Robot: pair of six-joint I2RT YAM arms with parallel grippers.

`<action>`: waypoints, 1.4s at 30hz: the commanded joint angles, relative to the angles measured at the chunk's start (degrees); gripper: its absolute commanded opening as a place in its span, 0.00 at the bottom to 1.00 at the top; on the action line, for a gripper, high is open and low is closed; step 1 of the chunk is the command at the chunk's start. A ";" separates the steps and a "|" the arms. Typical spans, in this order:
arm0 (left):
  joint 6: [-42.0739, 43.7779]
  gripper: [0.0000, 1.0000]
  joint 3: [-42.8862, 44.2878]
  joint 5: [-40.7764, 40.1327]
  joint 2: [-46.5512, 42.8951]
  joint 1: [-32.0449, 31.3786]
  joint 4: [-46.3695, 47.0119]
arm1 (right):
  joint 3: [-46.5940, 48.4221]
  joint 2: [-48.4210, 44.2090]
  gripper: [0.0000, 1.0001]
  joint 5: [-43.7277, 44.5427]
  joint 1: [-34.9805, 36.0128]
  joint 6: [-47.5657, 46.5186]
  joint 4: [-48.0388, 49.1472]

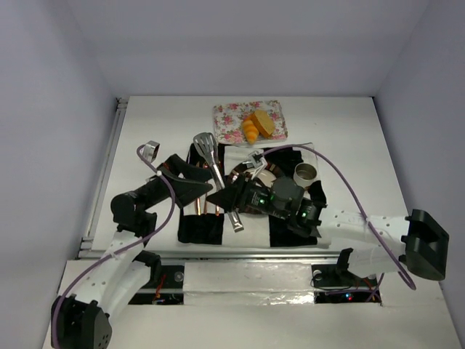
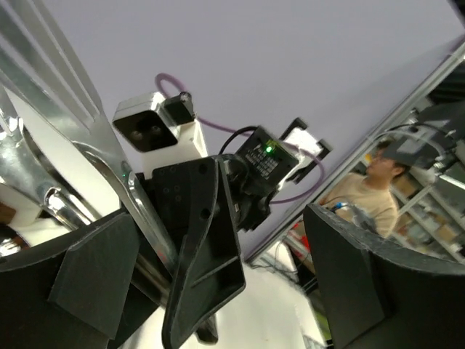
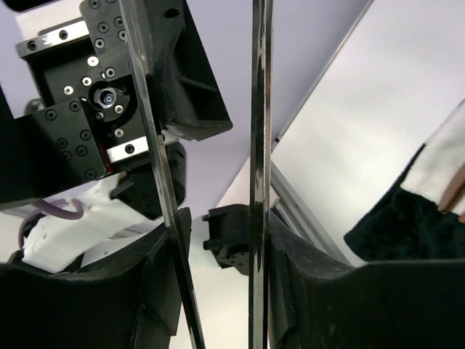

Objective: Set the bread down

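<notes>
Your bread is at the far middle of the surface (image 1: 349,138), on a floral tray (image 1: 225,116). The pale-yellow bread slice (image 1: 265,123) lies toward the tray's right, and the golden ridged croissant (image 1: 250,131) sits right against its left side. Neither arm is near them. Both arms meet closer to you, over a black-and-white striped cloth (image 1: 196,229) where a pair of metal tongs (image 1: 209,154) lies, its scalloped head pointing toward the tray and its handles running back toward the arm bases. Your right pincer (image 1: 240,198) reaches in from the right and is pinching the tongs. In the right wrist view, its dark fingers (image 3: 109,305) press from either side against the two shiny tong arms, which run upright between them with a gap left between the arms. Your left pincer (image 1: 203,190) comes in from the left, just beside the right one. In the left wrist view its fingers (image 2: 94,269) are spread wide, with one bright tong arm passing close by the left finger and part of the right arm's black hand sitting in the gap. A metal cup (image 1: 306,173) stands on the cloth's right side, close to the right arm.
</notes>
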 commanded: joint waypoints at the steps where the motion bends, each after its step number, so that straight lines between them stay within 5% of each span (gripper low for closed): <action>1: 7.75 0.89 4.75 3.06 -3.32 -0.12 -5.39 | 2.42 -2.79 0.45 3.97 -4.47 -0.43 -5.22; 9: 32.62 0.96 14.77 0.44 -8.24 -0.12 -42.77 | 6.28 -6.04 0.45 0.10 -13.79 -4.64 -18.48; 16: 51.87 0.95 24.61 -18.42 -8.16 -0.12 -75.89 | 18.31 -0.34 0.45 2.73 -21.52 -18.24 -42.12; 22: 57.96 0.94 24.45 -32.58 -8.77 -0.12 -81.83 | 31.66 12.57 0.45 10.54 -27.15 -29.33 -58.74; 31: 55.76 0.91 14.52 -34.63 -13.34 -0.12 -75.33 | 44.16 27.69 0.45 16.01 -31.37 -35.23 -68.95; 42: 56.37 0.90 14.25 -35.07 -17.38 -0.73 -75.23 | 59.63 43.42 0.46 17.41 -33.13 -37.26 -76.51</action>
